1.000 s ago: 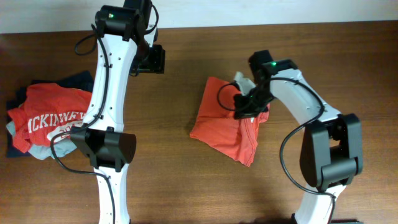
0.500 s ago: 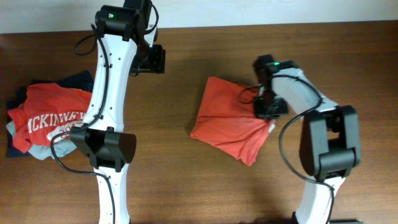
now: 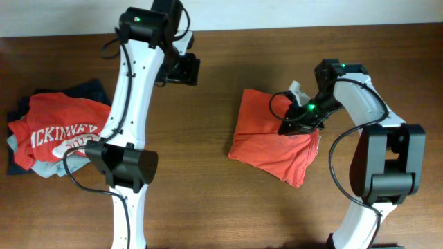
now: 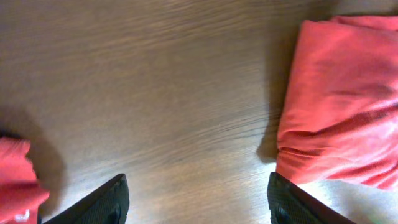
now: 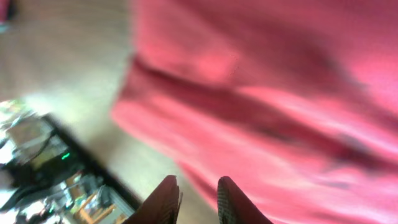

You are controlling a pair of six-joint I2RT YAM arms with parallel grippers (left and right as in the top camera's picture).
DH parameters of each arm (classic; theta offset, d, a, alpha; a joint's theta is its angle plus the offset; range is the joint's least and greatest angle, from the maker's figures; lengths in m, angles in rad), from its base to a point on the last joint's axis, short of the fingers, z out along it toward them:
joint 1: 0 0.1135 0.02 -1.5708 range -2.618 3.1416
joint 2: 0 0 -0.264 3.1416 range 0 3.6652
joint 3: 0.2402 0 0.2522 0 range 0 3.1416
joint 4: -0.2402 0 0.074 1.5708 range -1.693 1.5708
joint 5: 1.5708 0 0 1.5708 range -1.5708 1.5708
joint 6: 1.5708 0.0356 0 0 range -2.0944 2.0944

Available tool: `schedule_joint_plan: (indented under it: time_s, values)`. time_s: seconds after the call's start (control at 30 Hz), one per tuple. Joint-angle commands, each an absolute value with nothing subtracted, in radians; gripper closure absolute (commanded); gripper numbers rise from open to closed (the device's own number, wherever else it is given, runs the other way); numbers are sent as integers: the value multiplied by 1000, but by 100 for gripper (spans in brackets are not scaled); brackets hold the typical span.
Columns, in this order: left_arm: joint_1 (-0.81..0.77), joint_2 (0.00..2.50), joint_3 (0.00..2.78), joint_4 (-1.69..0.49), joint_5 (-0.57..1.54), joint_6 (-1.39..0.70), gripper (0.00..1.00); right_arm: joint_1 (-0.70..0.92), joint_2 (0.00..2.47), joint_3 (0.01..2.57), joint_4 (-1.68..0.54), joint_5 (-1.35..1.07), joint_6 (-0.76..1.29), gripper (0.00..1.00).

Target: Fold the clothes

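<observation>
The right claw [image 5: 196, 200] has just slackened: its jaws stand slightly apart over the middle of the orange shirt [image 3: 268, 142], gripping nothing. The shirt, a folded bundle, has slid rightward over the table [image 3: 208, 200] and lies toward 3 o'clock. Farther off, near 12 o'clock, the left claw [image 4: 200, 202] hangs wide and empty. The fold looks unfinished; more folding seems left.
</observation>
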State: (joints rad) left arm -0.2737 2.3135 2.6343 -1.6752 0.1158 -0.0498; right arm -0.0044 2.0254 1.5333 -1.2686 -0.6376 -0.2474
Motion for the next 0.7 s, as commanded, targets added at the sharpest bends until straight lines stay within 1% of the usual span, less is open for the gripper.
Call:
schedule_joint_plan:
  time_s: [0.0, 0.03, 0.07, 0.1, 0.2, 0.23, 0.3, 0.37, 0.5, 0.57, 0.67]
  values:
    - [-282, 2310, 2652, -1650, 133, 40, 34, 71, 1988, 1537, -1268, -793, -332, 77]
    - [-279, 2312, 2652, -1634, 104, 39, 51, 106, 1988, 1537, -1245, -772, -305, 78]
    - [-275, 2312, 2652, -1624, 84, 38, 60, 141, 1989, 1537, -1214, -735, -252, 79]
    - [-266, 2312, 2653, -1608, 79, 38, 67, 181, 1991, 1536, -1175, -684, -201, 79]
    - [-237, 2312, 2653, -1594, 83, -3, 69, 290, 2004, 1536, -1074, -517, -73, 79]
    - [-218, 2312, 2653, -1605, 86, -12, 69, 345, 2017, 1536, -1033, -380, 10, 79]
    - [-201, 2312, 2653, -1628, 87, -11, 69, 395, 2036, 1536, -1012, -223, 100, 80]
    - [-186, 2312, 2653, -1657, 86, -10, 69, 429, 2057, 1536, -1011, -142, 140, 82]
    - [-166, 2312, 2653, -1688, 86, -10, 73, 473, 2106, 1535, -1049, -183, 139, 87]
    - [-160, 2312, 2653, -1688, 86, -10, 74, 491, 2117, 1535, -1082, -256, 110, 88]
    - [-159, 2312, 2653, -1688, 86, -10, 74, 530, 2120, 1535, -1132, -387, 21, 88]
